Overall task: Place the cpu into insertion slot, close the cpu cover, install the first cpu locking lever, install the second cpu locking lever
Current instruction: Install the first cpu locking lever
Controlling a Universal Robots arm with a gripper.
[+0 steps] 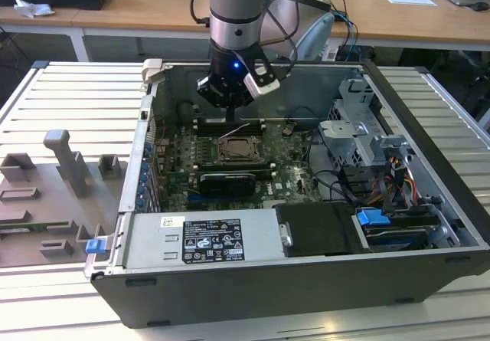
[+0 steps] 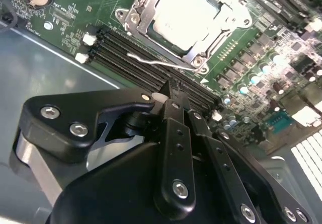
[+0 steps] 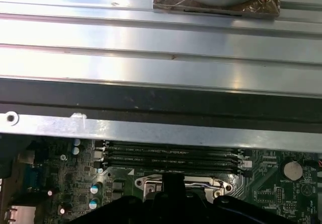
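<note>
The cpu [image 2: 183, 15] lies pale and flat in the insertion slot [image 1: 238, 151] on the green board. The silver cpu cover [image 2: 135, 13] lies down over it, and the chip shows through its window. A thin wire locking lever [image 2: 161, 62] runs along the socket's edge nearest my fingers, slightly bowed off the board. My gripper [image 2: 173, 94] hangs just beside that edge, over the black memory slots [image 2: 126, 58]. Its fingers are shut, with nothing seen between them. In the exterior view the gripper [image 1: 230, 117] stands behind the socket, inside the open case.
Around the board are the case's metal walls [image 3: 151, 128]. A power supply [image 1: 203, 237] sits at the front. A drive cage [image 1: 360, 134] and loose cables [image 1: 383, 180] are on the exterior view's right. Grey fixtures [image 1: 65, 157] stand on the table outside the case.
</note>
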